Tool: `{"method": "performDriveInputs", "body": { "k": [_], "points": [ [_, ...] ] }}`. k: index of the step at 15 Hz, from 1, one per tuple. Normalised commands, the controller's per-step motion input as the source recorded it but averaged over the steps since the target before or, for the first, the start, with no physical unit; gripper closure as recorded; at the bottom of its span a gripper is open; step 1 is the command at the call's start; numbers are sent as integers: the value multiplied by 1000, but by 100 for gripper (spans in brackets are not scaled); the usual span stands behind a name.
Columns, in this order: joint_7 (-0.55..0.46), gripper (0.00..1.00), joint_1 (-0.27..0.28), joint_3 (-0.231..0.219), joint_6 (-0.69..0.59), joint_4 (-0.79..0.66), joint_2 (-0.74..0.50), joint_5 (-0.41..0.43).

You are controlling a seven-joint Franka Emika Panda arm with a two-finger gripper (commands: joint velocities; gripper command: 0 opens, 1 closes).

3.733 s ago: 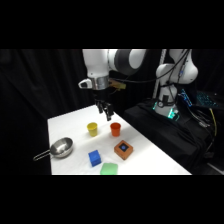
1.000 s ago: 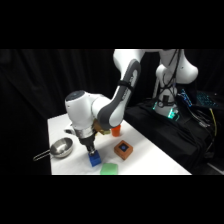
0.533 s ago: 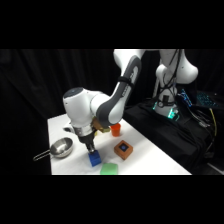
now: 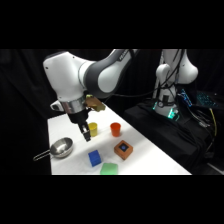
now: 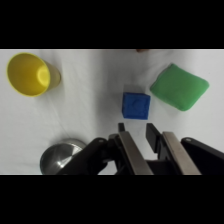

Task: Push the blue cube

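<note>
— Wrist view first: where is the pincer point(image 5: 136, 131) and how does it stand?

— Its two fingers point(image 5: 129, 150) rise from the bottom edge, standing apart with a clear gap between them, and they hold nothing. The tips stop just short of the blue cube point(image 5: 136, 106).

— So the cube is not touched?

— A thin strip of white desk point(image 5: 90, 100) shows between tips and cube, so they look apart, though only just. The cube lies straight ahead of the fingertips.

— What else lies round the pincer in that view?

— A green block point(image 5: 179, 88) ahead and to the right, just beside the cube but apart from it. A yellow cup point(image 5: 31, 75) lies well off ahead to the left, its mouth turned toward the camera. A metal bowl point(image 5: 61, 155) sits close by the linkage on the left.

— And from the side?

— The pincer point(image 4: 86, 132) hangs low over the desk point(image 4: 145, 150) from the bent arm. The cube point(image 4: 95, 158) lies just below and in front of it, toward the camera. The green block point(image 4: 109, 169) is beyond the cube at the desk's near edge. The bowl point(image 4: 61, 147) with its handle lies to the picture's left of the pincer, the yellow cup point(image 4: 93, 129) right behind it. An orange cup point(image 4: 115, 129) and an orange-brown block point(image 4: 123, 149) stand off to the right.
</note>
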Motion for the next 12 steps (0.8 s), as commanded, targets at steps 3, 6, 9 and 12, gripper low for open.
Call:
{"method": "performDriveInputs", "body": {
  "k": [3, 6, 9, 12],
  "points": [
    [-17, 12, -19, -23, -343, 78, -225, 74],
    [-12, 0, -1, -40, -304, 20, -235, -14],
    [-17, 0, -5, -29, -226, -29, -217, -32],
    [123, 0, 32, -30, -190, -40, -159, -59]
  ]
}}
